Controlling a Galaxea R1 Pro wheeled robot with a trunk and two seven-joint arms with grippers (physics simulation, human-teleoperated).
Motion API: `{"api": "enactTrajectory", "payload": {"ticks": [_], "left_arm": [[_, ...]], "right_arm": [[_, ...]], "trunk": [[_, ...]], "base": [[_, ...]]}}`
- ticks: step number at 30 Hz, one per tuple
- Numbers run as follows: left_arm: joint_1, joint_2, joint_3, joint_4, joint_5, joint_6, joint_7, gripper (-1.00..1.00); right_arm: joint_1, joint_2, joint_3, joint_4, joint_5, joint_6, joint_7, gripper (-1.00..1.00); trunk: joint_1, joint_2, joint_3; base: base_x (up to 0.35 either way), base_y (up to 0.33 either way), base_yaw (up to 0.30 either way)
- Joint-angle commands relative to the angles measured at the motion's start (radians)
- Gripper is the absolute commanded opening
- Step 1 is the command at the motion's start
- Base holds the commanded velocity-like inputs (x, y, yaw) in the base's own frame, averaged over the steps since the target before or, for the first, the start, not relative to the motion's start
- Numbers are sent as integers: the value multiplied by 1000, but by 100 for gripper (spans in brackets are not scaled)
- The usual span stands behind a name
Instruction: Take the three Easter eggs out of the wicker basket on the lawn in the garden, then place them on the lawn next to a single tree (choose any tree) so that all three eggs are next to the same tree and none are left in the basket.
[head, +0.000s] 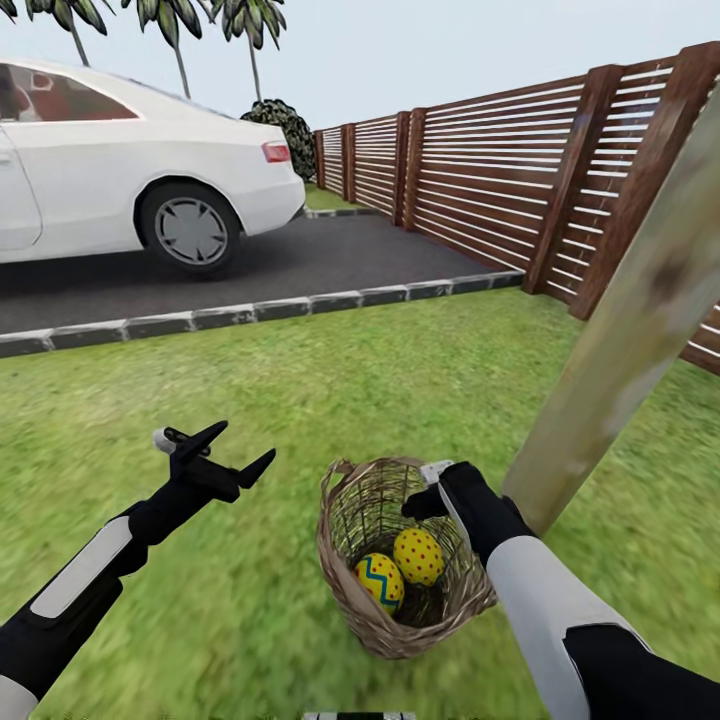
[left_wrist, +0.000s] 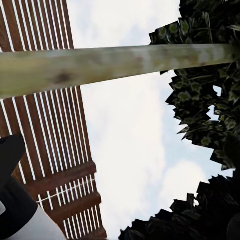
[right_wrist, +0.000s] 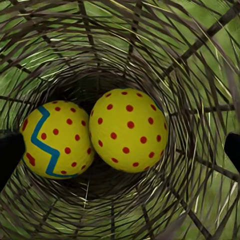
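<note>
In the head view, the basket (head: 400, 560) is seen on the lawn (head: 300, 400), tilted, just beside the foot of the trunk (head: 620, 340). Two eggs (head: 400, 570) are seen inside it, touching; a third cannot be made out. The right gripper (head: 428, 490) is held at the basket's rim, over its opening. The left gripper (head: 220, 455) is held above bare grass, well apart from the basket – its fingers spread wide. A white car (head: 130, 170) is parked on the driveway (head: 300, 260) beyond the kerb, and the fence (head: 500, 170) runs along the right.

In the left wrist view, the trunk (left_wrist: 110, 65), fence slats (left_wrist: 55, 150), sky and dark leaves (left_wrist: 205, 100) are shown.

In the right wrist view, the basket's weave (right_wrist: 200, 75) surrounds the two eggs (right_wrist: 95, 135) – one dotted, one with a blue zigzag. The dark fingertips (right_wrist: 10, 155) are seen at either edge, set wide apart, nothing between them
</note>
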Motion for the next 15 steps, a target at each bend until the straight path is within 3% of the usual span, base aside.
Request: {"api": "enactTrajectory", "payload": {"ticks": [1,6,9,10,15], "left_arm": [[-1,1,-3,0,6,5,-2,100],[-1,0,-3,1,6,6,-3,100],[-1,1,-3,1,6,6,-3,100],[-1,1,-3,1,6,6,-3,100],[-1,0,-3,1,6,6,-3,100]], "right_arm": [[0,0,0,-2,11,4,6,100],[0,10,-1,-3,-7,-1,-71,100],[0,12,0,-3,-66,-16,-114,100],[-1,12,1,-3,-105,-22,-126,100],[0,14,4,-4,-135,-27,-136,100]], "trunk": [[0,-1,-5],[2,-2,-24],[4,-3,-36],[4,-3,-40],[6,-4,-59]], "base": [[0,0,0],[0,0,0],[0,0,0],[0,0,0],[0,0,0]]}}
